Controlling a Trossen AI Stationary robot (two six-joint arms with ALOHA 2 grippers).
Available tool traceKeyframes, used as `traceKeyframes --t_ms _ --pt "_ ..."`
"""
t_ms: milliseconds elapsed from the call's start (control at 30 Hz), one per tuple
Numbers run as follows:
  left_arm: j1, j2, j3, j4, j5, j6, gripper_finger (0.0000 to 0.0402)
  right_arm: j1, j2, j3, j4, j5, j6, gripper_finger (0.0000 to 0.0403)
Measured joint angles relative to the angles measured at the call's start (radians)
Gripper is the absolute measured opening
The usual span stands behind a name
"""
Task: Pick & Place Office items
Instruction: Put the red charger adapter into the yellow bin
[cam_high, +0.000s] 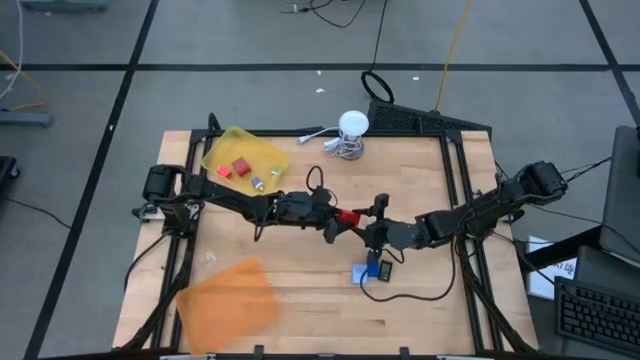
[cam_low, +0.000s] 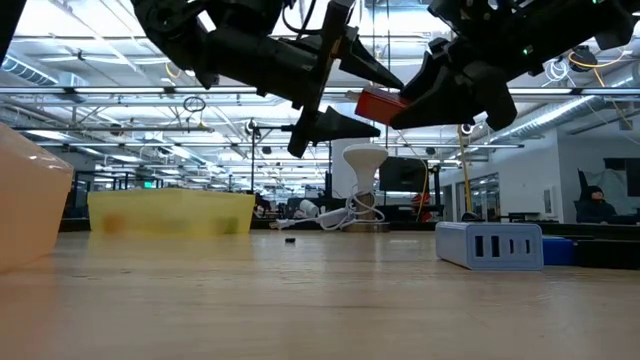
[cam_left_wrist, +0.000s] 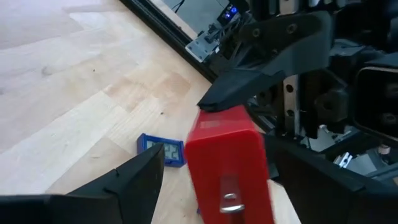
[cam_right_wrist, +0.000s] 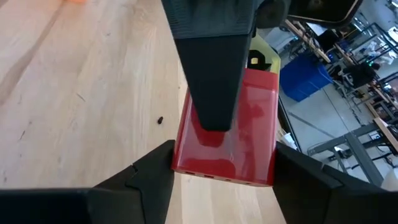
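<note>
Big robot lab or workshop. Wooden table (cam_high: 300, 300) stands on grey floor (cam_high: 200, 90) marked with dark lines. Cables (cam_high: 380, 30) trail across floor. Low view shows huge open hall behind table: high ceiling, long strip lights (cam_low: 90, 45), pipes, many desks far back. Person (cam_low: 597, 203) sits at far right. Keyboard (cam_high: 598, 318) beside table.

Red block (cam_left_wrist: 229, 163) between the left gripper's (cam_left_wrist: 249, 186) spread fingers, seemingly pinched by the right gripper (cam_left_wrist: 249, 99); blue item (cam_left_wrist: 161, 149) on table (cam_left_wrist: 74, 93).
</note>
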Motion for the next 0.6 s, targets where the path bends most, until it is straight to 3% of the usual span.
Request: traceKeyframes --t_ms 600 --pt "0.001 0.0 0.0 0.007 0.0 0.027 0.0278 0.0 0.0 0.0 -0.013 0.0 0.0 0.0224"
